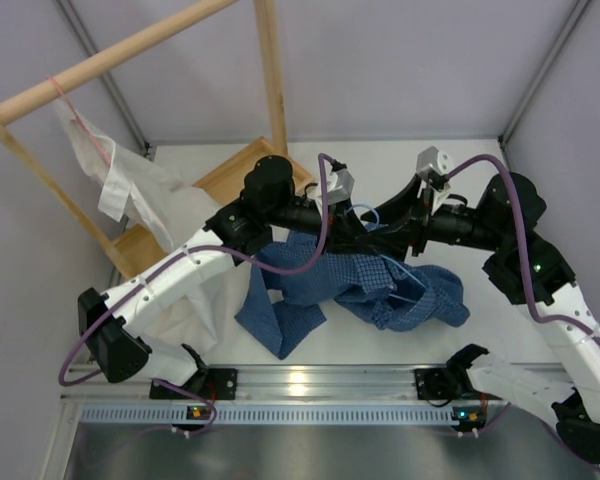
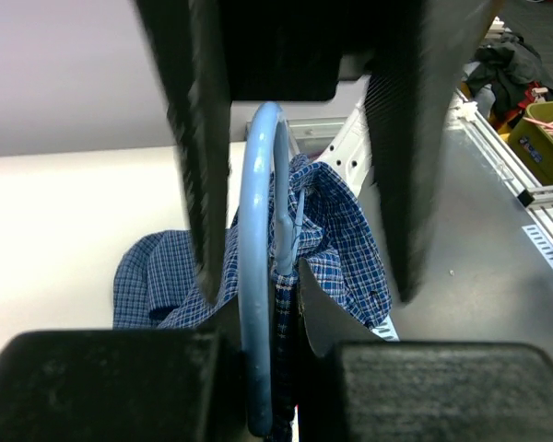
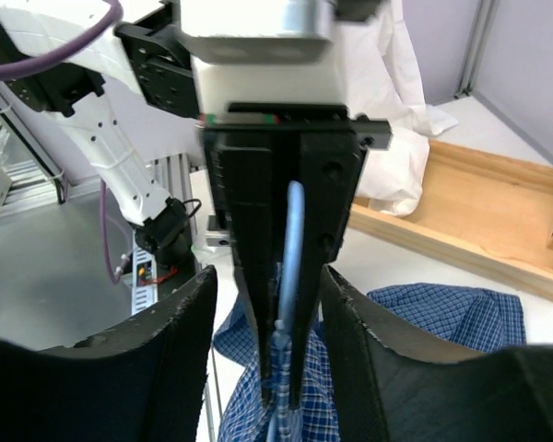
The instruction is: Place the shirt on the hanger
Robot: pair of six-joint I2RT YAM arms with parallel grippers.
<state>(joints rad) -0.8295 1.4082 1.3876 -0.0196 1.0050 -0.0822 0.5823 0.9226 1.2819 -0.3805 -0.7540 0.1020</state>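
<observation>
The left gripper point(image 2: 258, 396) has its jaws closed on the hook of the hanger point(image 2: 256, 267), holding it above the middle of the table point(image 1: 380, 345). The right gripper point(image 2: 306, 276) faces it from the right, its jaws open and standing on either side of the hook without clamping it. The shirt point(image 1: 320, 290) is bunched around the hanger below the hook and spills onto the table. A white garment point(image 1: 120, 180) hangs far left.
</observation>
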